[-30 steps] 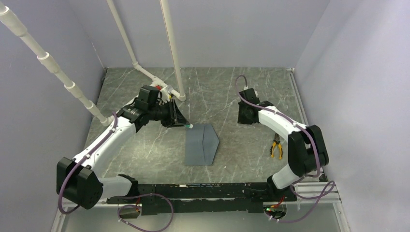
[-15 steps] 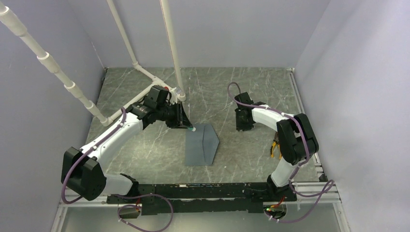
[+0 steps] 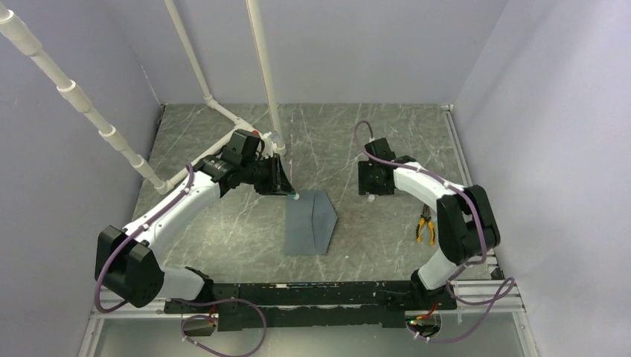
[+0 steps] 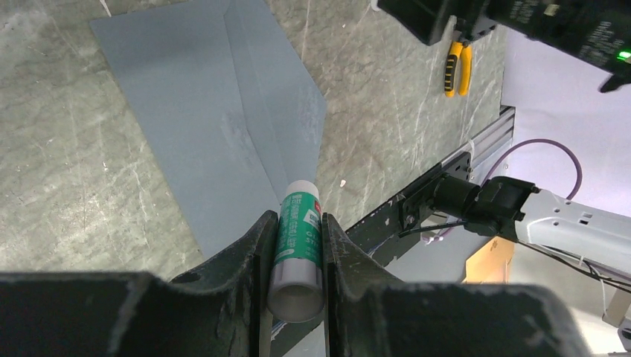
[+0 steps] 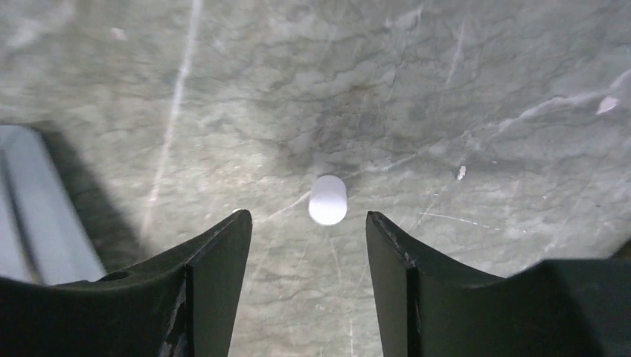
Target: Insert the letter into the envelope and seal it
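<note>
The left end effector [image 4: 298,223] is clenching a glue stick [image 4: 299,242] at the envelope's [image 4: 201,111] far-left corner for sealing; the right end effector [image 5: 306,219] is hovering released above a white cap [image 5: 328,199].

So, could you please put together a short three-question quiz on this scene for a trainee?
1. What do the left fingers hold? A) a pen B) a glue stick C) a brush
2. True or false: the right fingers are shut on the white cap.
3. Name the yellow-handled tool lying right of the envelope.
Key: 1 B. 2 False: they are open, and the cap lies free on the table. 3 Pliers.
</note>
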